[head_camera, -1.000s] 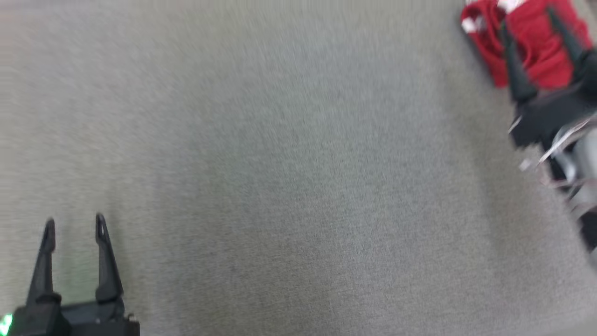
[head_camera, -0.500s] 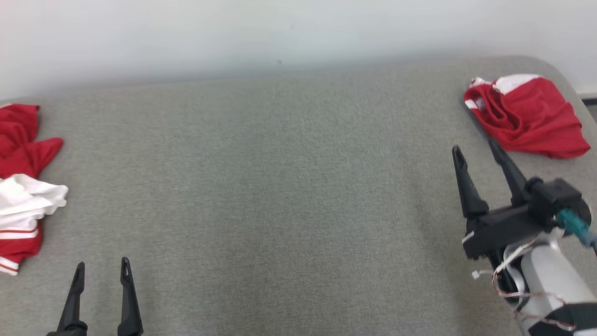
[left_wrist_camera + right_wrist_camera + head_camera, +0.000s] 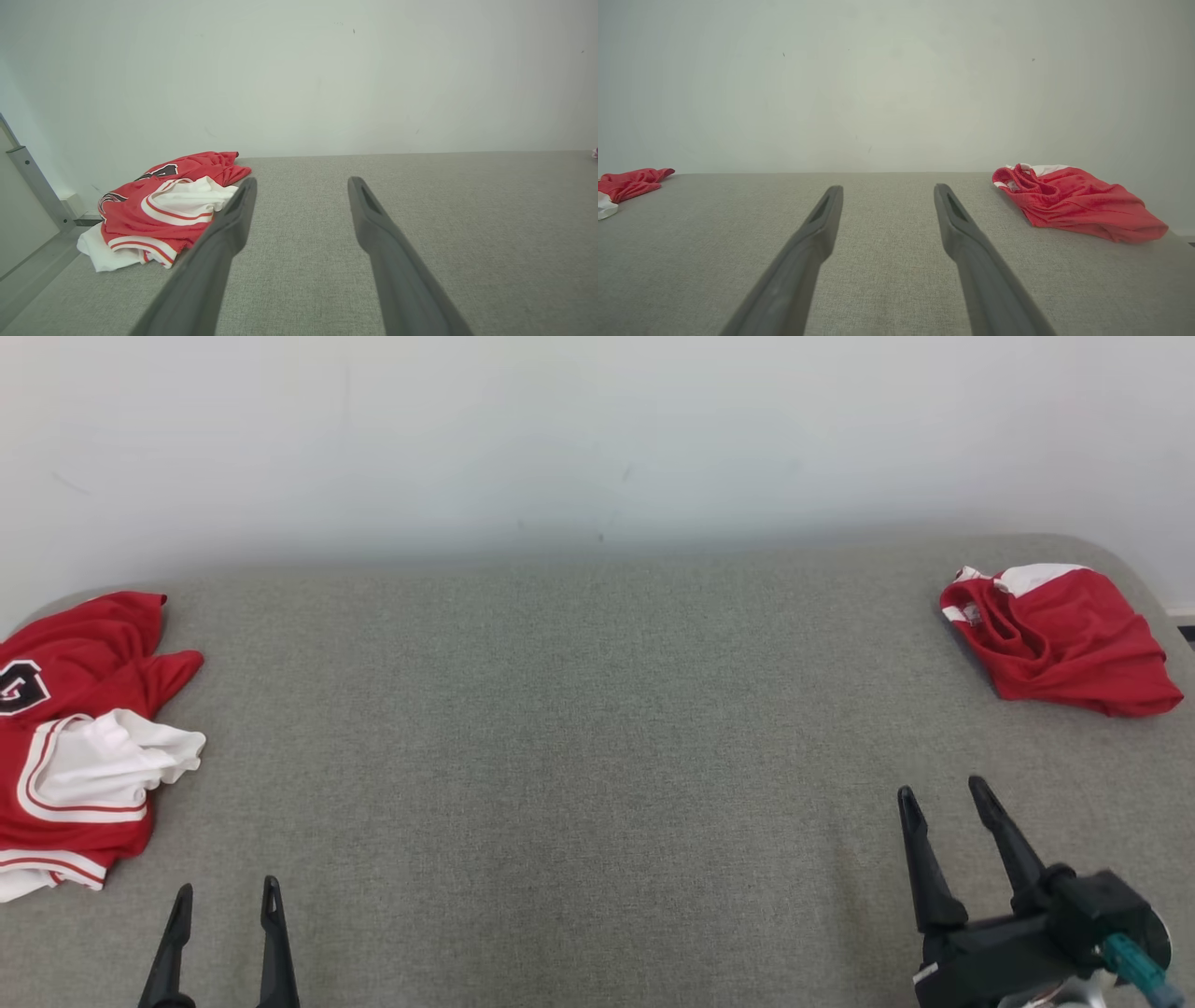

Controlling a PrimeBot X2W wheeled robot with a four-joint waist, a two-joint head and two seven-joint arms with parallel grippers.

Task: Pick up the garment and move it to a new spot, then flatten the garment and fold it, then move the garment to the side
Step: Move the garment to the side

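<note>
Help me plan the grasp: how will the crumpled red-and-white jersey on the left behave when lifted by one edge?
The jersey lies in soft, bunched folds, so it will probably hang limp and unfurl. Its thin cloth looks light. On the woven grey surface it would likely drag and bunch rather than slide.

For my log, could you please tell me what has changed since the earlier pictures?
The right claw, whose fingers overlapped the red shorts a second ago, has drawn back towards the robot and hangs open, apart from them. The head camera swung meanwhile, shifting the whole picture. The shorts still lie at the grey fabric surface's right end; the left claw stays open and empty.
</note>
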